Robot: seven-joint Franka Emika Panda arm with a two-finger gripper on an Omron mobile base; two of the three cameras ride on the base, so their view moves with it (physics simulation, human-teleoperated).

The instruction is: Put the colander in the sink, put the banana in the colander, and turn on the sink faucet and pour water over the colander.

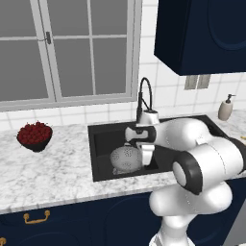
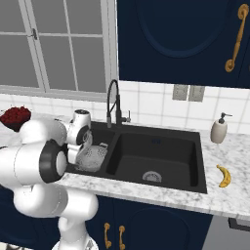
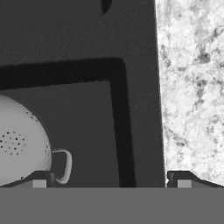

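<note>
Colander (image 1: 126, 159) sitting in left basin of sink (image 2: 195, 181). Fingers (image 3: 38, 183) spread wide above it, gripping nothing. Banana (image 2: 224, 176) lying on counter (image 1: 48, 168).

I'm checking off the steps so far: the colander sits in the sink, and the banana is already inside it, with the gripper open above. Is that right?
Not quite. The colander does sit in the sink, and the gripper is open above it, but the banana is not inside. The right base view shows it lying on the counter to the right of the sink.
</note>
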